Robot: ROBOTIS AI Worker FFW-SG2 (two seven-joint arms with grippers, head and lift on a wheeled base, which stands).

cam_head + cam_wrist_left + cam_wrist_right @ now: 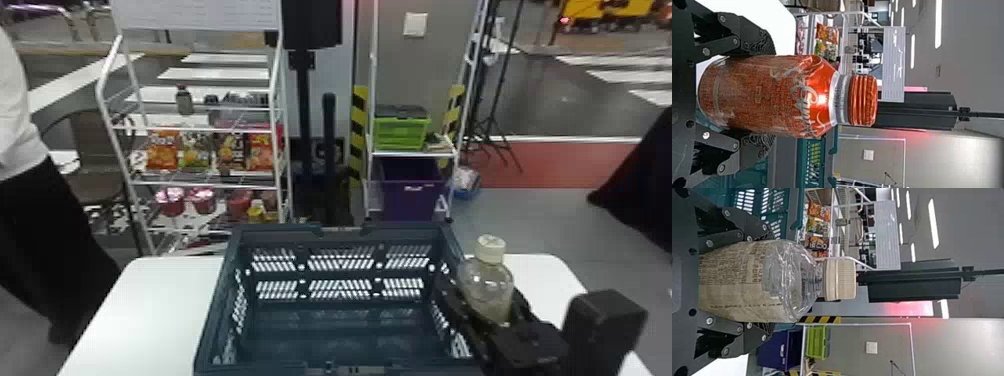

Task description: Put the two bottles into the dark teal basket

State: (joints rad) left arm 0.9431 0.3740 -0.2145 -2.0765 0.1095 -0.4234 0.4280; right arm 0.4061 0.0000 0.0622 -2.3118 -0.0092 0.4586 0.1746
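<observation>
The 1st bottle, orange-red with a ribbed orange cap [862, 100] and a pale neck band, stands upright in the room in the left wrist view, its body [777, 94] grasped at the sides by the 2 fingers of the left gripper [770, 94]. Part of the dark teal basket [280, 231] shows beyond it there; its exact clock position from the basket I cannot tell.

The 2nd bottle [487, 290], clear with a cream cap and a tan printed label, is at the basket's 3 o'clock side in the head view, close by the rim, roughly upright. The right gripper [482, 300] is clenched on it, with 1 finger on each side; whether its base is over the rim or just outside, I cannot tell.

The basket sits open on the white table [160, 300], which shows on its 9 o'clock and 3 o'clock sides. I see neither of the 2 bottles resting in it.

Farther out, at 11 o'clock, is a white wire rack [200, 185] with snack bags [195, 150] above pink-red cups [170, 200]. A black post [302, 110] rises near 12 o'clock. At 1 o'clock, a lime-green crate [397, 135] sits on a white shelf [415, 154], above a purple bin [410, 200].
</observation>
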